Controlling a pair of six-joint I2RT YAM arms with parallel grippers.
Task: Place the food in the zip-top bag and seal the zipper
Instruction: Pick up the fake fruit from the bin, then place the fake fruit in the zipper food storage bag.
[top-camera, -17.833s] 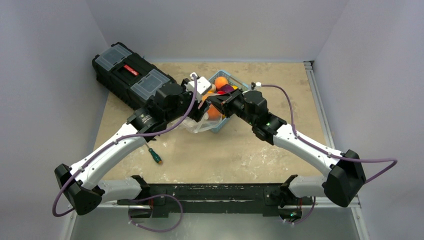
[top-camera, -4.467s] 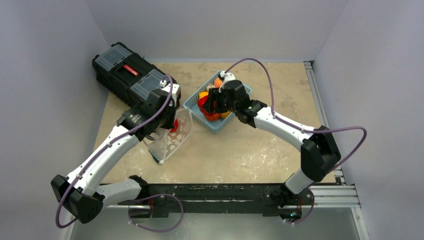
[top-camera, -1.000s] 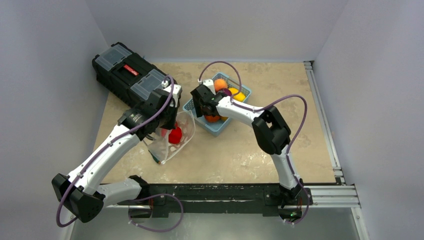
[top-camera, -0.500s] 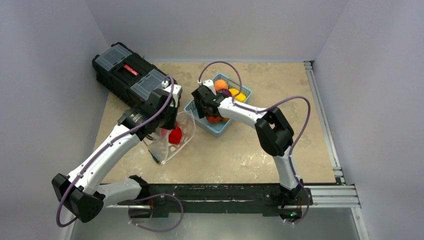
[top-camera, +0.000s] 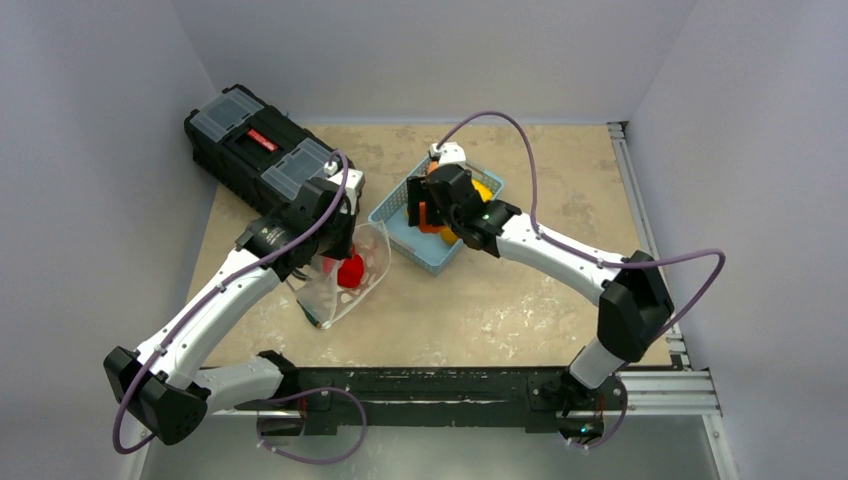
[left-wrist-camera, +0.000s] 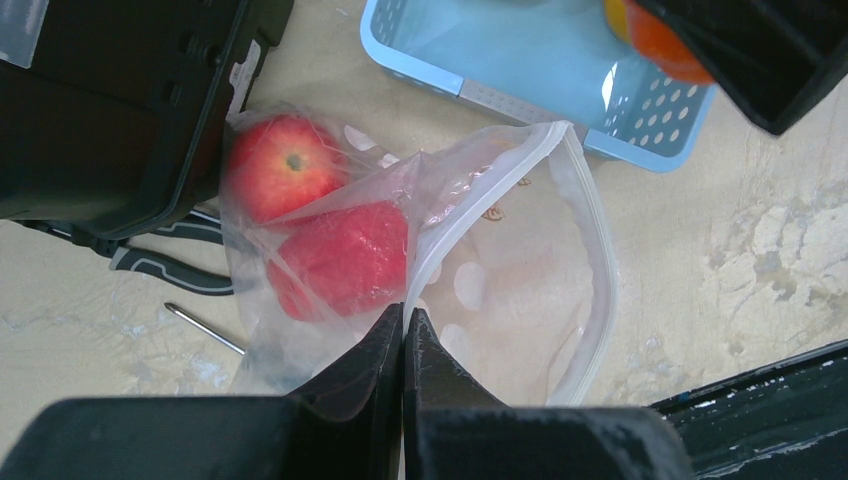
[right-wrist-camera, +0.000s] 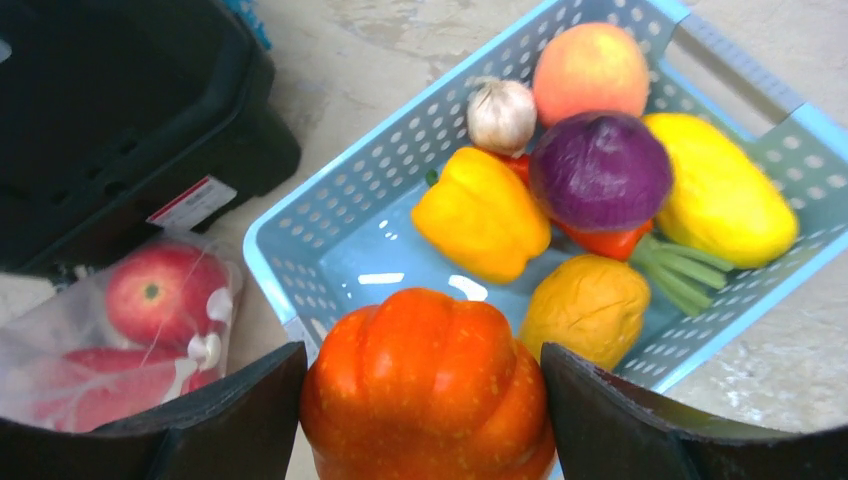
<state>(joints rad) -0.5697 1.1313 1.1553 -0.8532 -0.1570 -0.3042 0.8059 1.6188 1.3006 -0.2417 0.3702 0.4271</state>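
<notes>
My left gripper (left-wrist-camera: 403, 312) is shut on the zipper (left-wrist-camera: 590, 210) edge of the clear zip-top bag (left-wrist-camera: 520, 270), holding its mouth open beside the basket. Inside the bag lie a red apple (left-wrist-camera: 285, 165) and another red piece of food (left-wrist-camera: 345, 258). My right gripper (right-wrist-camera: 425, 400) is gripping an orange pepper (right-wrist-camera: 430, 380), held over the near left corner of the blue basket (right-wrist-camera: 290, 270). In the top view the right gripper (top-camera: 428, 208) hangs above the basket (top-camera: 425, 252), right of the bag (top-camera: 352, 278). A yellow pepper (right-wrist-camera: 480, 215), a purple onion (right-wrist-camera: 600, 170) and more food stay in the basket.
A black toolbox (top-camera: 265, 150) stands at the back left, close behind the bag. Pliers (left-wrist-camera: 165, 265) and a screwdriver shaft (left-wrist-camera: 205, 330) lie on the table under and beside the bag. The table's metal rail (top-camera: 640, 210) runs along the right.
My right gripper has closed on the orange pepper and moved down over the basket, its elbow swinging out to the right. The left arm and bag have moved to the left.
</notes>
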